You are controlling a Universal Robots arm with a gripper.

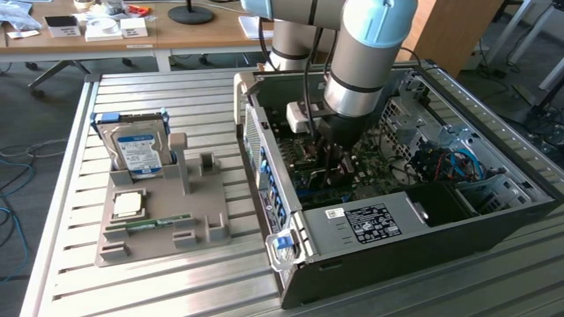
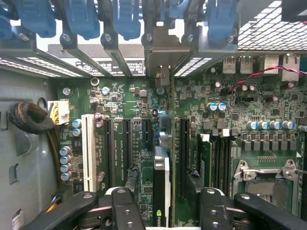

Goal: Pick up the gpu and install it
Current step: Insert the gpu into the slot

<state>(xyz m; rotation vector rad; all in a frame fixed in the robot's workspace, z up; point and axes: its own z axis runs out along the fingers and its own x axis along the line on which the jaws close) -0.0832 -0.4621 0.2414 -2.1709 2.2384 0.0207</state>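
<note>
Thin black gpu (image 2: 161, 187) card standing edge-up in a motherboard slot.
The black two-finger gripper (image 2: 163, 211) straddles it with jaws spread wide — no finger touching the card — inside the open dark computer case (image 1: 423, 244), above the green motherboard (image 2: 124, 110).

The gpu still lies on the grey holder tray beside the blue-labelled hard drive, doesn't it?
Not quite: the wrist view shows the gpu standing on edge in a motherboard slot, between the fingers of the open gripper. The hard drive does stand on the tray.
</note>
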